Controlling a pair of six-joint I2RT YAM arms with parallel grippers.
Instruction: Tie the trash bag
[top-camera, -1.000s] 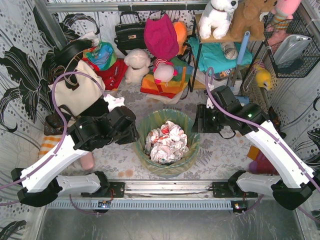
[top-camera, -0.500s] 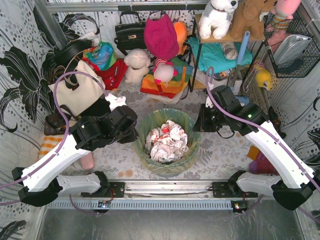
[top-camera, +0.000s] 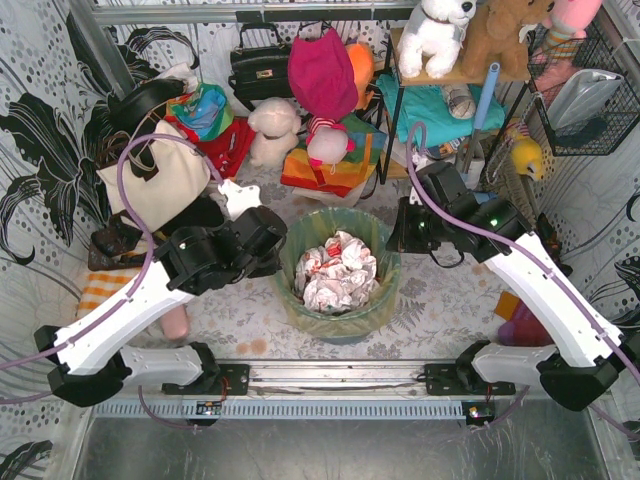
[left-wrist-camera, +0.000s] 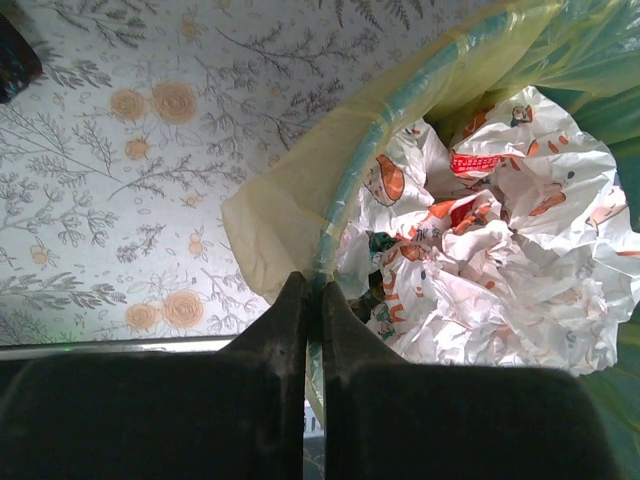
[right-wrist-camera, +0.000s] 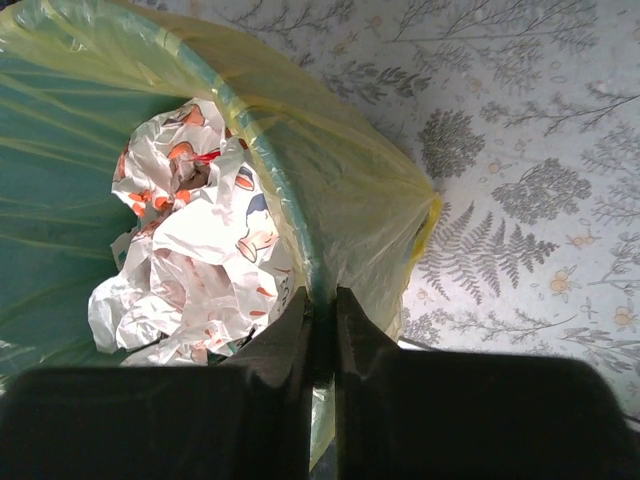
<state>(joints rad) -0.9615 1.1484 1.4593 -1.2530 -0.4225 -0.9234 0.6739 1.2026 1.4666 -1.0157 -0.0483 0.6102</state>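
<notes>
The trash bag is thin yellow-green plastic lining a round teal bin, its edge folded out over the rim. Crumpled white-and-red paper fills it. My left gripper is at the bin's left rim. In the left wrist view it is shut on the bag's folded edge and the rim beneath. My right gripper is at the right rim. In the right wrist view it is likewise shut on the bag over the rim.
Behind the bin lie a white stuffed toy, a black handbag, a cream tote and piled cloth. A shelf and a wire basket stand at the back right. A metal rail runs along the near edge.
Both grippers have gone from open to shut on the bag's edge at the bin's rim. Both arms and the bin have shifted slightly toward the back.
</notes>
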